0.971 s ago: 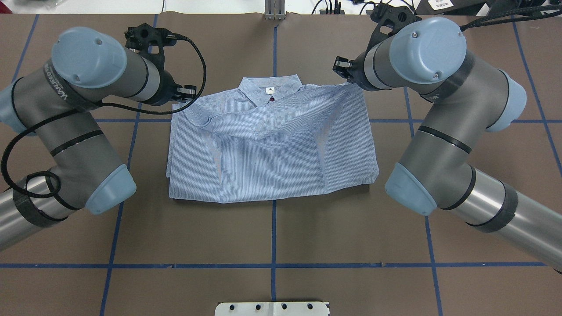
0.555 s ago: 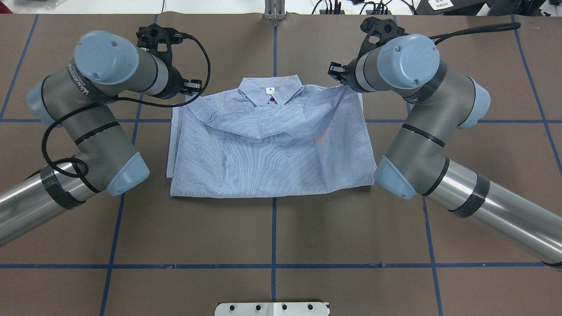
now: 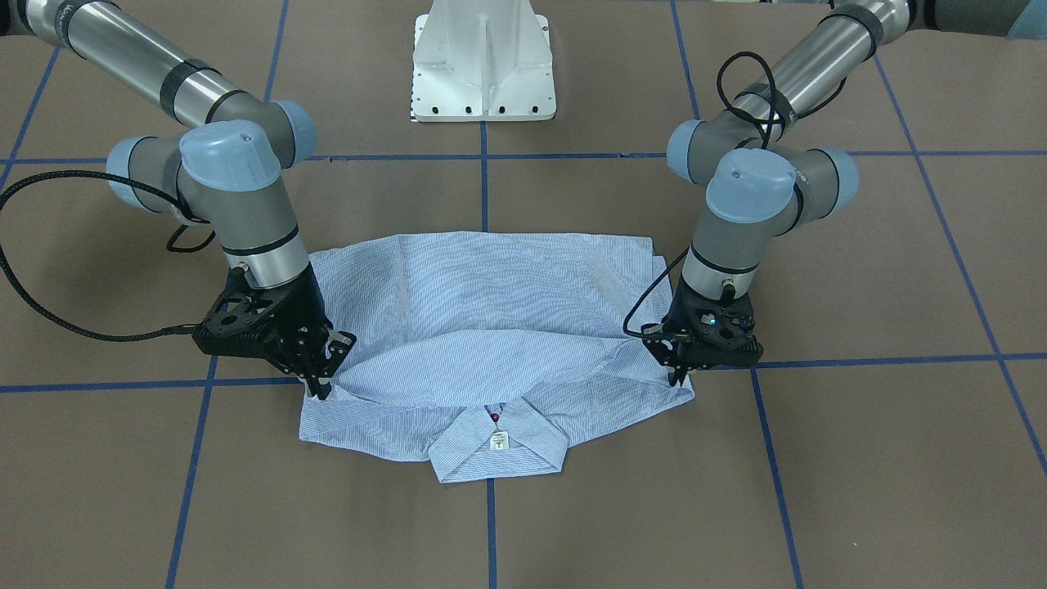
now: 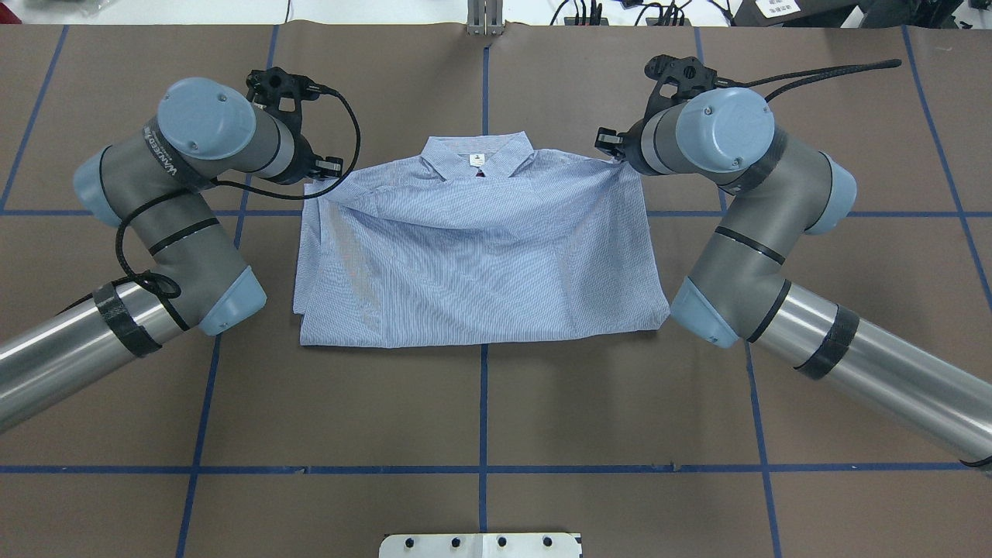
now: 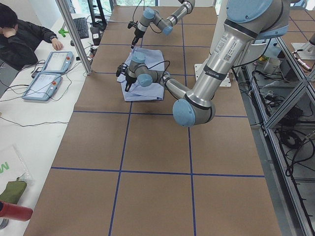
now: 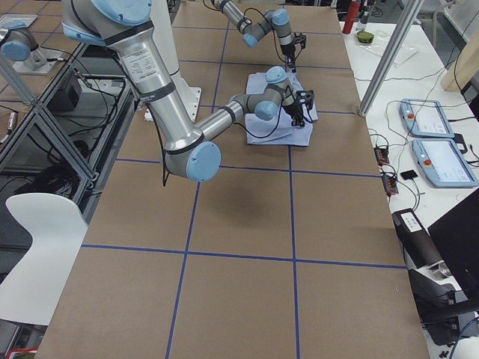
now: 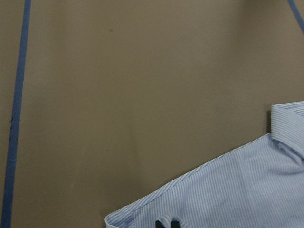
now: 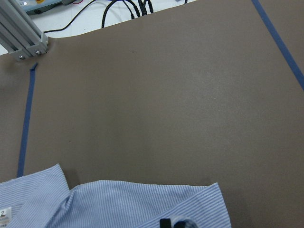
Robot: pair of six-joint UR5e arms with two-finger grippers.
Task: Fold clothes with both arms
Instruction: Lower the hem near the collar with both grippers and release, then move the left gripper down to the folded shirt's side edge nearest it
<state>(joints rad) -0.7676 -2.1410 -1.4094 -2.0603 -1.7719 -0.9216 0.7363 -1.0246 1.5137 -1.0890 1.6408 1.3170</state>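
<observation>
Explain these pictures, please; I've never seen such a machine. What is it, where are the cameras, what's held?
Two jointed robot arms, the left arm and right arm, work at a brown table. On it lies a striped blue shirt. One picture looks down from behind the robot, one faces it, two look from the table's ends, two from cameras on the wrists. The left gripper and right gripper each pinch a folded-over shirt layer beside the collar.

Both wrist views cut the shirt point(image 7: 228, 190) off at their lower edges, and only the fingertips point(image 7: 160, 222) of the left hand point(image 3: 677, 376) and right hand point(image 3: 324, 383) showed there. The folded-over layer hid the shirt's front below the collar point(image 3: 497, 446). In the side views both hands were too small to judge.
</observation>
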